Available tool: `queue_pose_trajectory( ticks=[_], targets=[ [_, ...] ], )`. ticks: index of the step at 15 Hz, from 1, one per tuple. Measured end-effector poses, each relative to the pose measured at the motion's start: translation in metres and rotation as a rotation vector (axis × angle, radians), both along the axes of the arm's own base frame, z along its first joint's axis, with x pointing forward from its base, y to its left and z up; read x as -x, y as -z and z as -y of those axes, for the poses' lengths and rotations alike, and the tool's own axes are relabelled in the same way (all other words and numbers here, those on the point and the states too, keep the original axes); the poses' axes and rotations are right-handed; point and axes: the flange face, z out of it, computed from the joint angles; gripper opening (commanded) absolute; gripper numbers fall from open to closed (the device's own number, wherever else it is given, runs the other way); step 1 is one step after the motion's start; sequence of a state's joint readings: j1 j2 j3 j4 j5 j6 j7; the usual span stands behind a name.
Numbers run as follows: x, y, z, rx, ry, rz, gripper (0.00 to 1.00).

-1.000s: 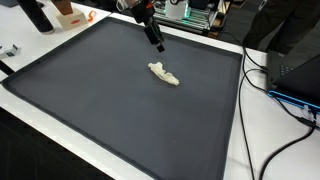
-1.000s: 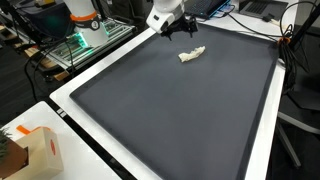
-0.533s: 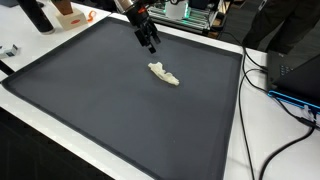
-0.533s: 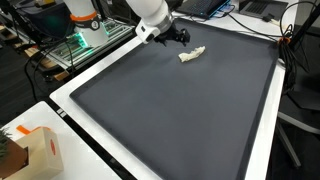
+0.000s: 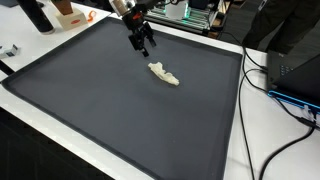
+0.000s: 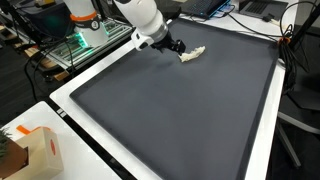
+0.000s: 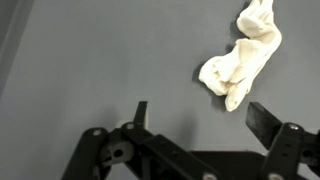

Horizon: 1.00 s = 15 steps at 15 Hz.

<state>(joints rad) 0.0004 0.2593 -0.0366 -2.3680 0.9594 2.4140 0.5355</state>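
Observation:
A crumpled cream-white cloth (image 5: 165, 74) (image 6: 192, 54) lies on the dark grey mat (image 5: 110, 110) (image 6: 180, 110), toward its far side. In the wrist view the cloth (image 7: 243, 56) sits at the upper right, just beyond the right fingertip. My gripper (image 5: 143, 47) (image 6: 177, 46) (image 7: 200, 115) hovers over the mat close beside the cloth, open, with nothing between its fingers. It is not touching the cloth.
The mat covers a white table (image 5: 233, 150) (image 6: 100, 75). Black cables (image 5: 275, 95) and a dark box lie along one side. An orange-and-white box (image 6: 35, 150) stands off the mat's corner. Equipment with green lights (image 6: 85, 38) stands behind the arm.
The gripper has swung sideways across the far part of the mat and turned, staying open. The cloth has not moved.

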Motion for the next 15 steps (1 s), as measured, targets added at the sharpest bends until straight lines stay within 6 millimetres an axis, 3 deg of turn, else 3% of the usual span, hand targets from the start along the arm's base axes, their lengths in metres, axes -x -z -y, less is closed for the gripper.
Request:
queue_pose_trajectory(
  ticks=[8,15],
  targets=[
    [-0.017,0.003,0.003,0.113,0.076,-0.065,1.00],
    [-0.046,-0.004,-0.031,0.287,0.062,-0.135,1.00]
  ],
)
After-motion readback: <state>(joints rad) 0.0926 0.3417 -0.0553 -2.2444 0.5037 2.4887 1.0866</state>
